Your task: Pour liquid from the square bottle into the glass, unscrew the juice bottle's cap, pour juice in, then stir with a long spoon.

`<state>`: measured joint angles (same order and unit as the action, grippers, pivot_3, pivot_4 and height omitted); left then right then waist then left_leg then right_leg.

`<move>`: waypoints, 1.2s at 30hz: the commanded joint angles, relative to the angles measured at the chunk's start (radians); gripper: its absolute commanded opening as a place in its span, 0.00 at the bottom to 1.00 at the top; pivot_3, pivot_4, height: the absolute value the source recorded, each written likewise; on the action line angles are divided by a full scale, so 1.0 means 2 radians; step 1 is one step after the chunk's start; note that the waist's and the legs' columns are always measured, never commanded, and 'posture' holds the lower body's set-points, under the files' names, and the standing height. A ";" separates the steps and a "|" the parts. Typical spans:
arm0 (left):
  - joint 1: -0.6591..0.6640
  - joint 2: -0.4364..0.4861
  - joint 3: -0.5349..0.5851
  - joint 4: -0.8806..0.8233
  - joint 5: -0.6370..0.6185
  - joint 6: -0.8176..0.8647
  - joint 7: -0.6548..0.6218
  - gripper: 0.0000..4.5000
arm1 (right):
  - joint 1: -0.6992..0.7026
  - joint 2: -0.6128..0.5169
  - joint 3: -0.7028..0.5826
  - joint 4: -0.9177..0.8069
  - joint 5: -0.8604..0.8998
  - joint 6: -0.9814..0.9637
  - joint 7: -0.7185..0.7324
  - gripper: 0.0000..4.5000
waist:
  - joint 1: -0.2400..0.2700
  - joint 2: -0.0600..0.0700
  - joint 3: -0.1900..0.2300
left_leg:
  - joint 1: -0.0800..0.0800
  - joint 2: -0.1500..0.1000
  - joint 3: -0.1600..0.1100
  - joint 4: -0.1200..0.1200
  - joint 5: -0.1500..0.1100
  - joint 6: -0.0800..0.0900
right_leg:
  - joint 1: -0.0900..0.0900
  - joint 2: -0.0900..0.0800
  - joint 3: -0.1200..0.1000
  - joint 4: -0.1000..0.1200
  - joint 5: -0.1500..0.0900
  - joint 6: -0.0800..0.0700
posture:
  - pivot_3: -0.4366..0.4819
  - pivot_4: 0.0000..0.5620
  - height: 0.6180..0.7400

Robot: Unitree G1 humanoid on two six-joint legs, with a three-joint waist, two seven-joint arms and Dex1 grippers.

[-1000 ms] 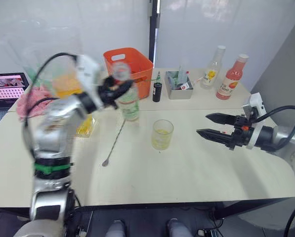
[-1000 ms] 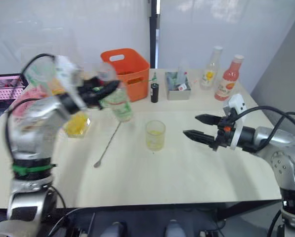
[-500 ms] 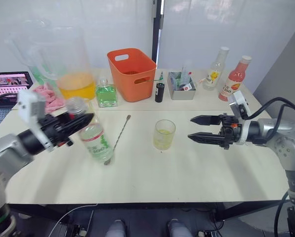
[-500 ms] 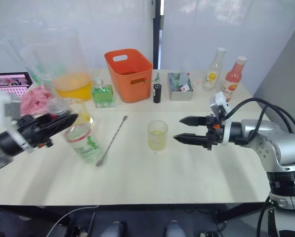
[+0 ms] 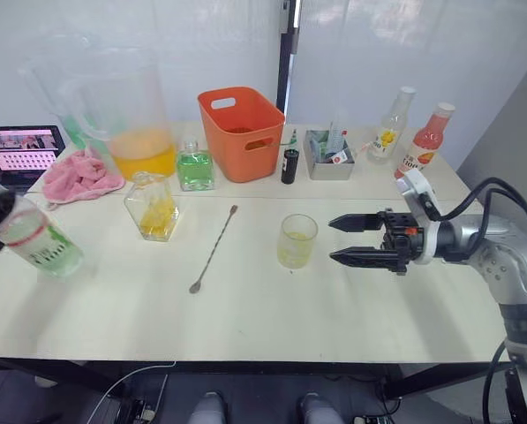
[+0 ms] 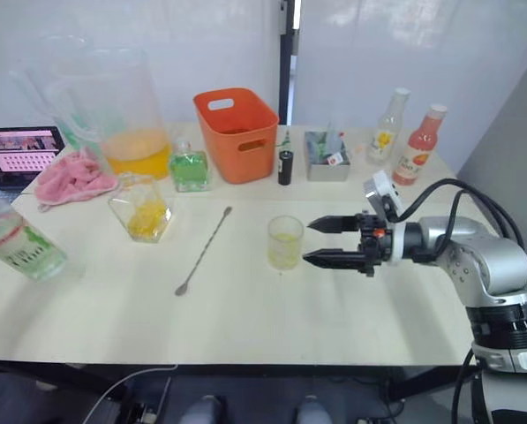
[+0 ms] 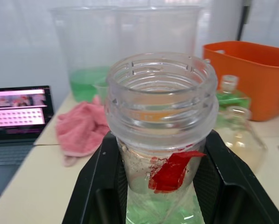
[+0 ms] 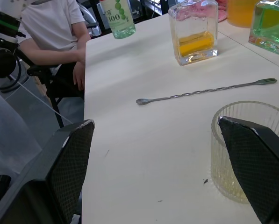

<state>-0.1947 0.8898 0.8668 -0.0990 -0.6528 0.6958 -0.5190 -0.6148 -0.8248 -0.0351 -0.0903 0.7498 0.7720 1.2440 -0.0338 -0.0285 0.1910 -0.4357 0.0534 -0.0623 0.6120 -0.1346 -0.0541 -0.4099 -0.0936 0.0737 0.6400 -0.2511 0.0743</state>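
Note:
The juice bottle (image 5: 35, 247) leans tilted at the table's far left edge. My left gripper (image 7: 160, 140) is shut on its neck. The bottle's mouth is open, with bare threads; the cap is out of view. The glass (image 5: 297, 240) stands mid-table with a little yellow liquid at the bottom. My right gripper (image 5: 332, 240) is open just right of it, fingers pointing at it and not touching. The long spoon (image 5: 212, 250) lies flat left of the glass. The square bottle (image 5: 154, 208) stands farther left with no stopper on.
At the back stand a big pitcher (image 5: 126, 115), a green square bottle (image 5: 195, 168), an orange basket (image 5: 244, 132), a grey box (image 5: 327, 155) and two bottles (image 5: 422, 141). A pink cloth (image 5: 79, 174) and a screen (image 5: 20, 150) lie back left. A person (image 8: 55, 32) sits beyond the table's left end.
My left arm has swung the juice bottle from above the table's middle down to the far left edge. The right gripper has edged closer to the glass, still open.

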 commanded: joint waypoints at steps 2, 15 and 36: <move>-0.052 0.022 -0.051 0.046 0.026 -0.041 -0.006 0.32 | 0.009 -0.004 -0.020 -0.026 0.008 0.005 -0.012 0.99 | 0.001 0.000 0.000 | 0.000 0.000 0.000 0.000 0.000 0.000 | 0.000 0.000 0.000 0.000 0.000 0.000 | 0.48 0.27 1.00; -0.291 0.013 -0.229 0.334 0.132 -0.162 -0.045 0.32 | 0.055 -0.008 -0.062 -0.074 0.025 0.018 -0.057 0.99 | 0.002 -0.001 0.000 | -0.003 0.000 0.000 -0.002 0.002 -0.001 | -0.005 0.000 0.000 0.001 0.003 0.004 | 0.48 0.27 1.00; -0.349 -0.017 -0.255 0.466 0.166 -0.248 -0.069 0.82 | 0.055 -0.011 -0.077 -0.077 0.024 0.014 -0.108 1.00 | -0.001 -0.002 0.000 | -0.003 0.000 0.000 -0.001 0.003 -0.001 | -0.005 0.000 0.000 0.003 0.003 0.004 | 0.48 0.27 1.00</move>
<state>-0.8808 0.8384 0.3352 0.8654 -0.3125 0.2181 -0.6569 -0.4910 -0.8402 -0.1711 -0.2265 0.7960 0.8093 1.0324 -0.0368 -0.0316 0.1908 -0.4423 0.0536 -0.0621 0.6091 -0.1280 -0.0564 -0.4199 -0.0928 0.0740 0.6456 -0.2454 0.0830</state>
